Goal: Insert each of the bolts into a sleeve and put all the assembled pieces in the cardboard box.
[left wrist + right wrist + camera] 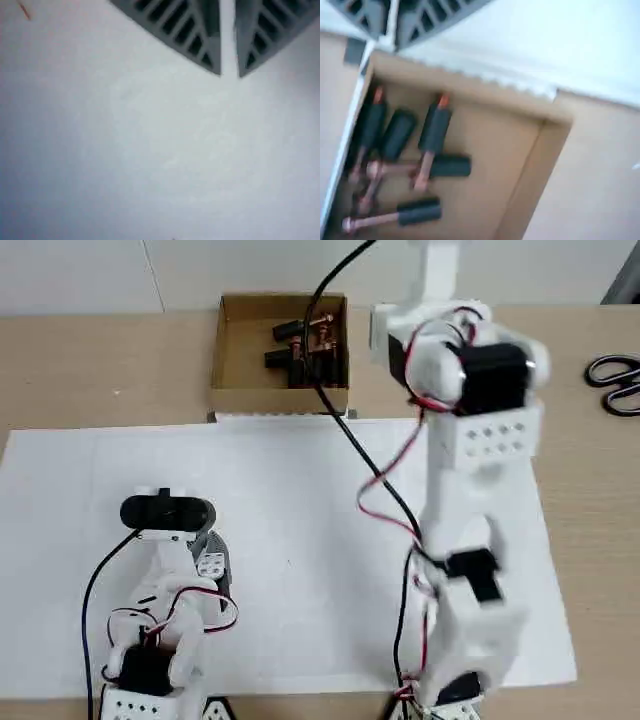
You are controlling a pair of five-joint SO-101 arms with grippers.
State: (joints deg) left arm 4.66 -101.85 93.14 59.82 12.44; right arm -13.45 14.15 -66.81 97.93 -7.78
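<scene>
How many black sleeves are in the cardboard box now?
5 sleeves, all in the cardboard box: three side by side, one crosswise at their bolt ends, one apart. More could be hidden.

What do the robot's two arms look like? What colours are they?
Both the left arm and the right arm are chunky white plastic with black motor blocks at the joints. Thin red and black cables loop along them. The right arm has a white piece dotted with small round holes. The jaws are dark grey wedges with slotted ribs.
</scene>
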